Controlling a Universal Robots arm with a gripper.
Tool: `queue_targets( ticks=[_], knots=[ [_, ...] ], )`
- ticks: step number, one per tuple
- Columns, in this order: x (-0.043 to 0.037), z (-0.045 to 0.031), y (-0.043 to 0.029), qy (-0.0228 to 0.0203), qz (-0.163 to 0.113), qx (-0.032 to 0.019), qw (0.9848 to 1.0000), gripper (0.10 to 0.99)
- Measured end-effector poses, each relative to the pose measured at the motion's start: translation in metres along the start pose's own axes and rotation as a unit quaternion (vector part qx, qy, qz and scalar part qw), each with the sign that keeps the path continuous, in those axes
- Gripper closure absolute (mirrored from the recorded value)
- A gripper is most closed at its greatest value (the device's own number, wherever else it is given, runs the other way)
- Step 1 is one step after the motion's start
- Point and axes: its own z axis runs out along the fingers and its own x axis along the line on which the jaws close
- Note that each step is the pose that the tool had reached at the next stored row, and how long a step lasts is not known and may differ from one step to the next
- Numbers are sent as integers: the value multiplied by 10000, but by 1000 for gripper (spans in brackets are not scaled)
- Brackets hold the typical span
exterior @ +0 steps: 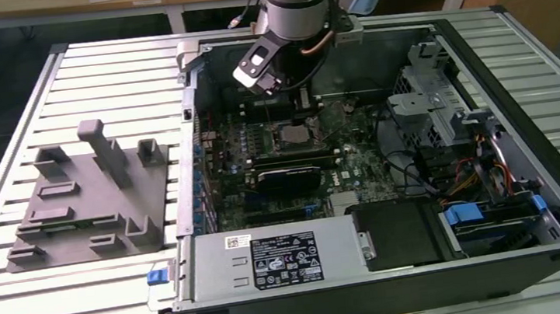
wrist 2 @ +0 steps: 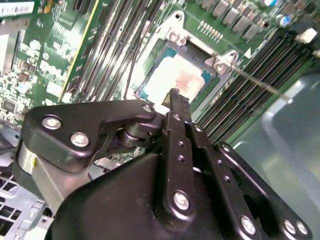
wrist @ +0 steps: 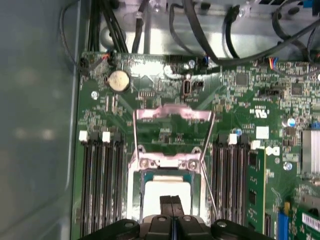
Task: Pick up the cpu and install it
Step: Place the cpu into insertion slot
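The cpu [wrist 2: 172, 76], a flat square with a pale silvery top, lies inside the metal-framed socket [wrist: 171, 162] of the green motherboard [exterior: 354, 161]; the first wrist view shows its top [wrist: 156, 196] too. The socket's load plate [wrist: 172, 114] is flipped up and open. My gripper [wrist: 171, 201] hangs just above the cpu with its two black fingertips pressed together and nothing between them. In the second wrist view the gripper [wrist 2: 175, 95] points at the chip's near edge. In the exterior view the arm's wrist [exterior: 280, 55] stands over the socket area [exterior: 294, 130].
The open computer case [exterior: 477, 50] lies on a slatted metal table. A grey moulded tray [exterior: 87, 201] sits at the exterior view's left. Memory slots [wrist: 100, 175] flank the socket. Black cables [wrist: 235, 45] run past the board's edge. A drive cage [exterior: 437, 109] and the power supply [exterior: 270, 260] fill the case's other sides.
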Motion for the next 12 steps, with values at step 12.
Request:
queue_targets(
  ticks=[12],
  knots=[
    [-5,-233,15,0,0,-11,10000,980]
  ],
)
